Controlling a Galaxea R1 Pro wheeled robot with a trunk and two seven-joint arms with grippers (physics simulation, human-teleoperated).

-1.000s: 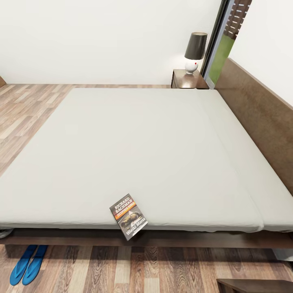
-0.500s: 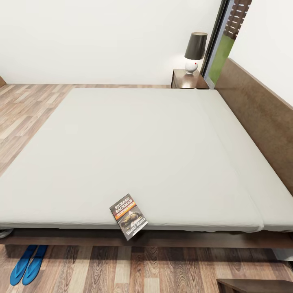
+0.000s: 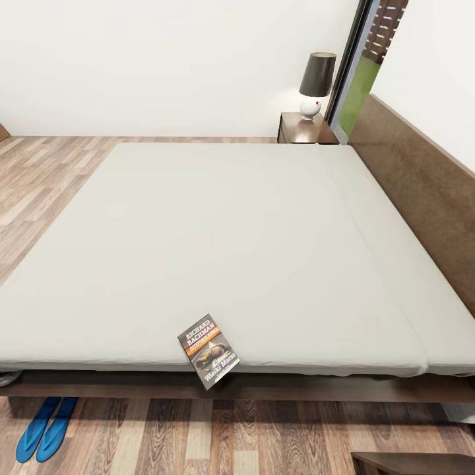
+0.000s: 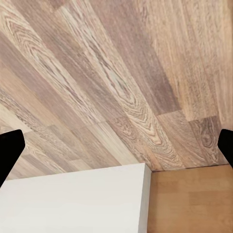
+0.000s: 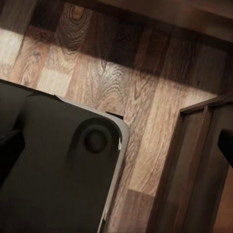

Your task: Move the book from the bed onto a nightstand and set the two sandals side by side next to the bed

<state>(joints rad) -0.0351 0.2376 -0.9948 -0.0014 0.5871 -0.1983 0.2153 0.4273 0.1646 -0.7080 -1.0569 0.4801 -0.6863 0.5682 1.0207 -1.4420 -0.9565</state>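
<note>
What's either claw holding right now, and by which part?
Nothing is held. Each wrist view shows wide-apart finger tips with only floor and furniture between them. The book lies at the bed's near edge, and the sandals are on the floor.

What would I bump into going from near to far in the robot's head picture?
Blue sandals on the floor → book at the bed's near edge → grey mattress → nightstand with a lamp → white wall.
</note>
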